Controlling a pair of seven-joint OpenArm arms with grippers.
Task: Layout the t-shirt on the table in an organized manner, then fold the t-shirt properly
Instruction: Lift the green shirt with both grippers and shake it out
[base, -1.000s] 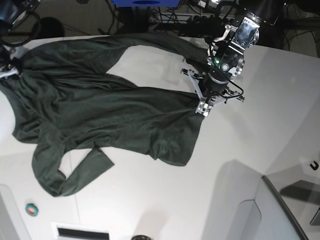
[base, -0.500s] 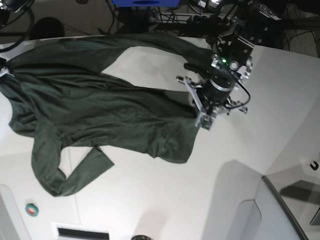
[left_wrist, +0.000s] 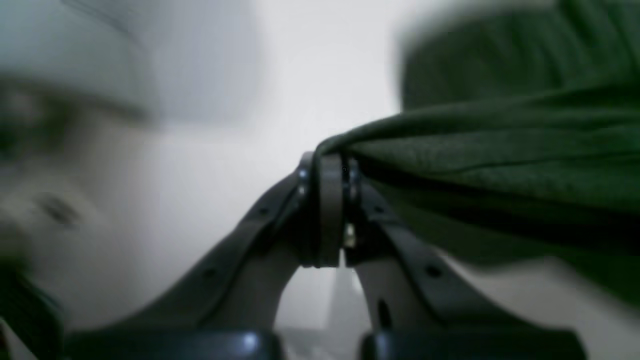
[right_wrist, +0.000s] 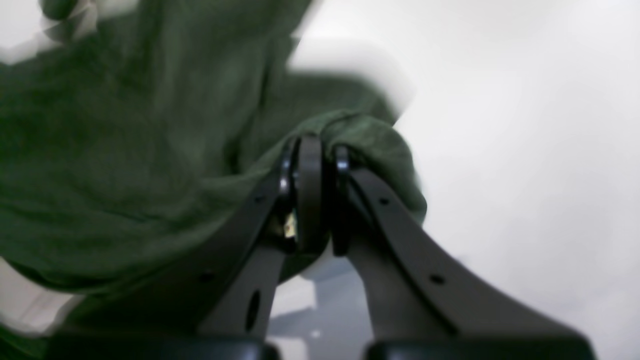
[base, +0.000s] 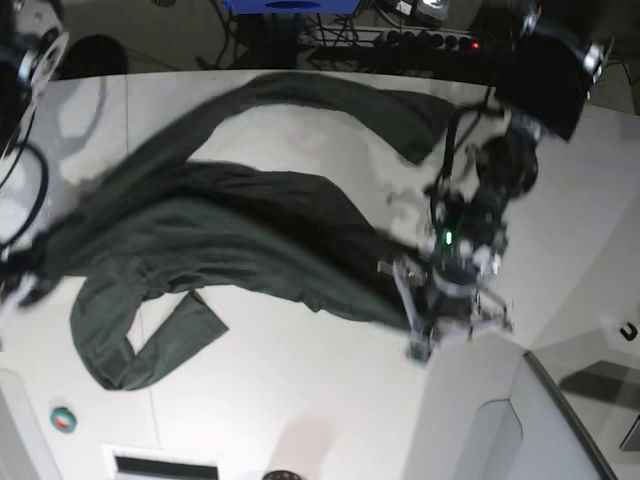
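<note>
The dark green t-shirt (base: 230, 235) hangs stretched across the white table (base: 300, 400), one sleeve trailing near the front left. In the base view my left gripper (base: 416, 342) is at the right, shut on the shirt's edge. The left wrist view shows that gripper (left_wrist: 327, 162) pinching a fold of the t-shirt (left_wrist: 500, 165) above the table (left_wrist: 325, 75). My right gripper (base: 22, 278) is a blur at the left edge. In the right wrist view this gripper (right_wrist: 312, 145) is shut on a bunched corner of the t-shirt (right_wrist: 150, 175).
A grey angled panel (base: 500, 430) stands at the table's front right corner, close to my left gripper. A small green and red round thing (base: 64, 419) and a white slotted plate (base: 165, 465) lie near the front left. Cables and a blue frame (base: 290, 5) sit behind the table.
Both arms have swung toward the table's front with the shirt. The left gripper moved to the front and right toward the grey panel. The right gripper moved along the left edge, and the cloth is pulled longer.
</note>
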